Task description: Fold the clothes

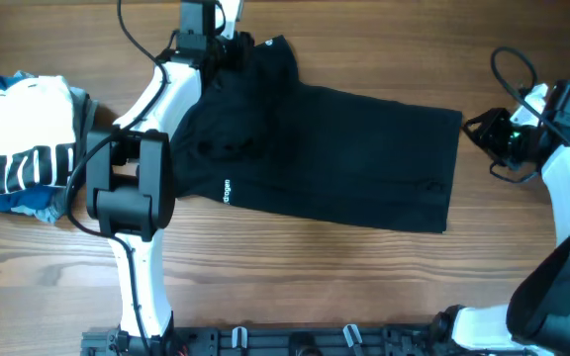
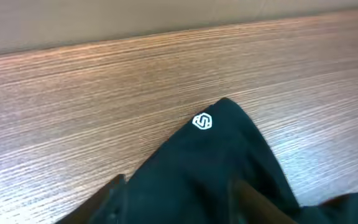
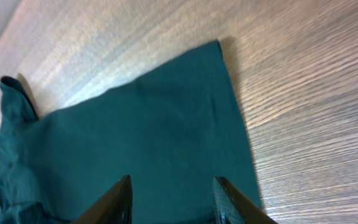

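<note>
The black T-shirt (image 1: 344, 148) lies spread across the middle of the wooden table, with a small white logo print (image 1: 228, 191) near its left edge. My left gripper (image 1: 234, 47) is at the shirt's far left corner, half open around a bunch of fabric. In the left wrist view the cloth (image 2: 216, 162) fills the space between the fingers (image 2: 179, 199), and a small white emblem (image 2: 202, 122) shows on it. My right gripper (image 1: 475, 129) is just off the shirt's right edge, open and empty. In the right wrist view its fingers (image 3: 173, 193) frame the flat shirt (image 3: 154, 124).
A pile with a white black-striped garment (image 1: 23, 129) and a blue garment (image 1: 33, 203) sits at the table's left edge. Black cables (image 1: 508, 64) loop at the far right. A wall runs behind the table's back edge (image 2: 166, 25).
</note>
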You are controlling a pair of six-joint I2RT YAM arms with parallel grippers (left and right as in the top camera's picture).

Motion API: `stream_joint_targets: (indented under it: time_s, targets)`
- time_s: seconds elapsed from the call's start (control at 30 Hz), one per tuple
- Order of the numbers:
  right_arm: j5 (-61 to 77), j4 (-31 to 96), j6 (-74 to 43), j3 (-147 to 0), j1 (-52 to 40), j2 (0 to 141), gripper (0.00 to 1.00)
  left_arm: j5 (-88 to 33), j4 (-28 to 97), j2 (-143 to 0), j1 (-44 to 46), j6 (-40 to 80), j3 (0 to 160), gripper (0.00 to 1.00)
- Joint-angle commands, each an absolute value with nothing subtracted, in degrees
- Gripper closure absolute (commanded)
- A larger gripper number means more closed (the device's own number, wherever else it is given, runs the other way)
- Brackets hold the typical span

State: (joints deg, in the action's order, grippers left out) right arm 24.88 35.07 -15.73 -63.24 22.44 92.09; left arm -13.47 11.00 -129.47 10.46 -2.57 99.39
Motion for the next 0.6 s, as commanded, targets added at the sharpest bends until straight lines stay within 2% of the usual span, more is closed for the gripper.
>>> stream_joint_targets:
  time_s: [0.0, 0.3, 0.43, 0.47, 0.57]
  targets:
    - [23.99, 35.46, -15.64, -62.5, 20.91, 94.41, 0.59, -12.97, 8.64, -135.02, 10.15, -2.87, 99.24, 0.41]
    - [23.99, 36.88, -15.7, -62.5, 18.37, 94.72, 0.59, -12.8, 6.44, -140.2, 10.17, -5.19, 99.24, 0.38]
    - [23.94, 36.93, -16.56, -62.5, 18.37, 94.72, 0.59, -13.02, 7.77, -140.49, 10.39, -5.28, 99.24, 0.79]
    - [23.97, 36.91, -16.71, -62.5, 18.37, 94.74, 0.59, -13.02, 8.01, -140.49, 10.44, -5.58, 99.24, 0.96]
    - [23.97, 36.91, -16.69, -62.5, 18.37, 94.74, 0.59, -13.06, 8.4, -140.03, 10.44, -5.56, 99.24, 0.96]
